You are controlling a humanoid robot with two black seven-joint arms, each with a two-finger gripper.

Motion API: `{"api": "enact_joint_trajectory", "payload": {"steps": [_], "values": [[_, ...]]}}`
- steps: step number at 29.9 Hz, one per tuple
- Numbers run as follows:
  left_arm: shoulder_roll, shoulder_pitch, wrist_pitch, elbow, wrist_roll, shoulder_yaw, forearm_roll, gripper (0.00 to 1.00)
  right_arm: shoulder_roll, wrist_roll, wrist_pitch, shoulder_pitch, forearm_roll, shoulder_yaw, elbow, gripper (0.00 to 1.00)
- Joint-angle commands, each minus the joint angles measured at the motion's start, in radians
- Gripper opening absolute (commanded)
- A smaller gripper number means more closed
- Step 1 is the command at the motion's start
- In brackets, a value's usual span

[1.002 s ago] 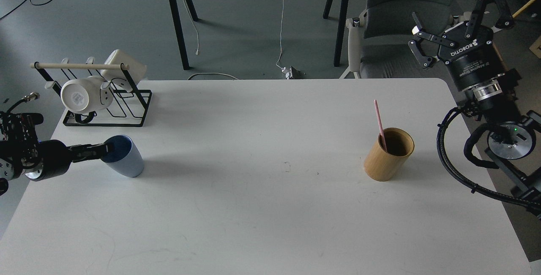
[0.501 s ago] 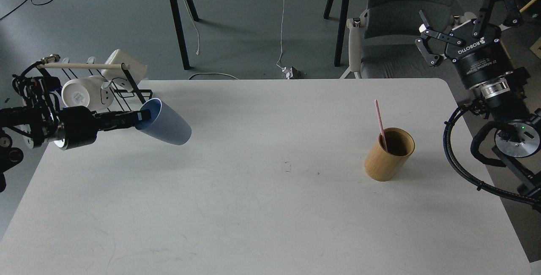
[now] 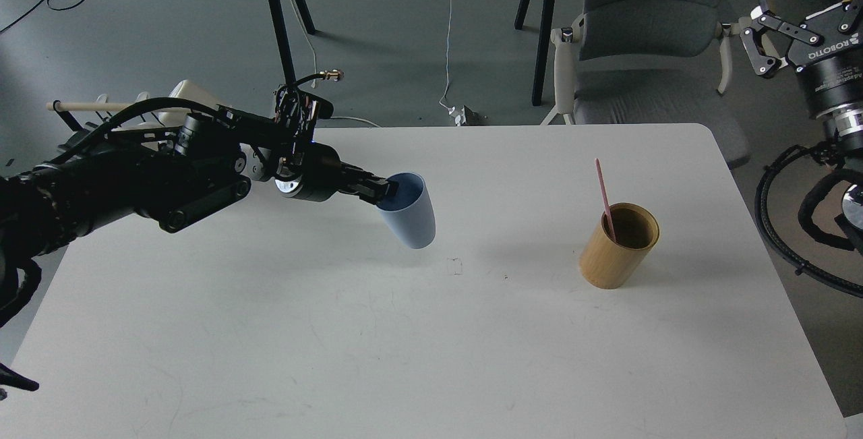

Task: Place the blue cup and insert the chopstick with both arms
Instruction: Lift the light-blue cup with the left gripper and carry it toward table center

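Left gripper (image 3: 385,189): I pinch the cup (image 3: 408,210) rim, cup tilted over the table (image 3: 431,331).
Right gripper (image 3: 785,21): fingers spread, holding nothing.
Chopstick (image 3: 603,197): in bamboo cup (image 3: 617,245).

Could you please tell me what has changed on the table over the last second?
The left gripper, clamped on the rim of the blue cup throughout, lifted it from beside the mug rack and carried it rightward toward the table's centre; the cup now hangs nearly upright. The right gripper, open, drew back toward the right edge. The chopstick stayed leaning in the bamboo cup.
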Motion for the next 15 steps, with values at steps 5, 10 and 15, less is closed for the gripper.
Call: {"api": "enact_joint_trajectory", "payload": {"steps": [5,10,15], "values": [[-0.12,-0.017,0.026,0.086,0.0,0.084,0.017,0.0,-0.008,0.0,0.0,-0.002,-0.001,0.001,0.0,0.96],[-0.182,-0.013,0.071,0.158,0.0,0.154,0.02,0.0,-0.008,0.0,0.0,-0.002,-0.002,0.001,-0.002,0.96],[-0.197,0.0,0.074,0.172,0.0,0.156,0.02,0.01,-0.008,0.0,0.0,-0.002,-0.002,0.001,-0.005,0.96]]}}
